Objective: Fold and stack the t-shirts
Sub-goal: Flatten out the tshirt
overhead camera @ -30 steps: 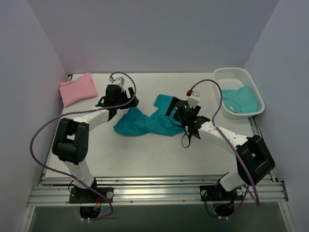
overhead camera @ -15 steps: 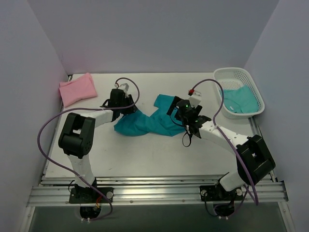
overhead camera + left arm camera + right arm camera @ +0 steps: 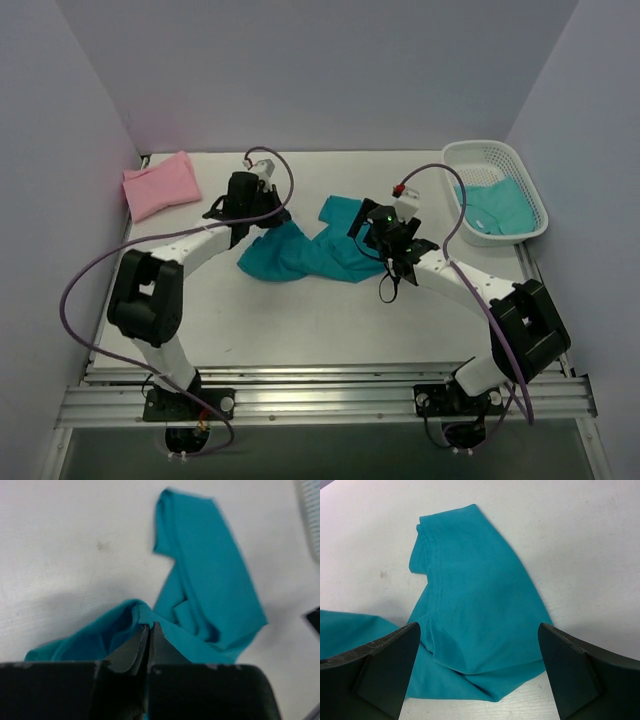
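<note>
Rumpled teal t-shirt (image 3: 210,595); left hand (image 3: 149,626) pinching

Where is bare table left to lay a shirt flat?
Free: the near table strip between the crumpled teal t-shirt and the arm bases, and the far strip between the pink t-shirt and the white mesh basket. Crowded: the centre, around the left gripper and right gripper.

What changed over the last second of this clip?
The left gripper shut, pinching a raised fold at the left end of the crumpled teal t-shirt. The right gripper stayed open above the shirt's right end. The pink t-shirt and the basket did not move.
</note>
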You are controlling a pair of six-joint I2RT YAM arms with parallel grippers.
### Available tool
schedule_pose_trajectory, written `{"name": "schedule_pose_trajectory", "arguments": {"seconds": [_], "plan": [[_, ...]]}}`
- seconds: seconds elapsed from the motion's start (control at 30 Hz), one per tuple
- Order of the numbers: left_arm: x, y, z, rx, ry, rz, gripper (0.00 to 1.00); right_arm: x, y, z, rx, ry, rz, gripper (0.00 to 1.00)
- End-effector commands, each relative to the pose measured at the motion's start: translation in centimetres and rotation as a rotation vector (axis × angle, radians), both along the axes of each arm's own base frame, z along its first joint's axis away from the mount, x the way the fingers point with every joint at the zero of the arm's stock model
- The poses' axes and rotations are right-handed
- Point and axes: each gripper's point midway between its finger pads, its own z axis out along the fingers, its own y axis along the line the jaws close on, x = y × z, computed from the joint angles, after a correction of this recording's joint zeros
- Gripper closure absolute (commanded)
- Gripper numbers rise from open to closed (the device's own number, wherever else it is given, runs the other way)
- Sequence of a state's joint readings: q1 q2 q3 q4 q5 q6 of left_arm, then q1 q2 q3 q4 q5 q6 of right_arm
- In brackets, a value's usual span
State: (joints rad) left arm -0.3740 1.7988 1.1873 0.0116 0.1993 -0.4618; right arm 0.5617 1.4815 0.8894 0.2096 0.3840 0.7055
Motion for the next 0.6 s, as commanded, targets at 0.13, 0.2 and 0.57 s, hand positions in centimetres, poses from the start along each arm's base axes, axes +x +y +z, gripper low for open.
{"name": "schedule_pose_trajectory", "arguments": {"seconds": [0.13, 0.2, 0.57], "plan": [[-11.9, -1.2, 38.5, -0.238, -0.690, -0.172, 0.98, 0.0, -1.4, 2.2, 0.018, -0.052, -0.040, 0.00], [-16.1, 0.9, 43.6, -0.264, -0.799, -0.173, 0.98, -0.1, -1.8, 2.7, 0.021, -0.063, -0.051, 0.00], [-12.3, 6.6, 38.9, -0.053, -0.779, 0.167, 0.96, -0.8, -2.3, 4.5, 0.053, -0.098, -0.056, 0.00]]}}
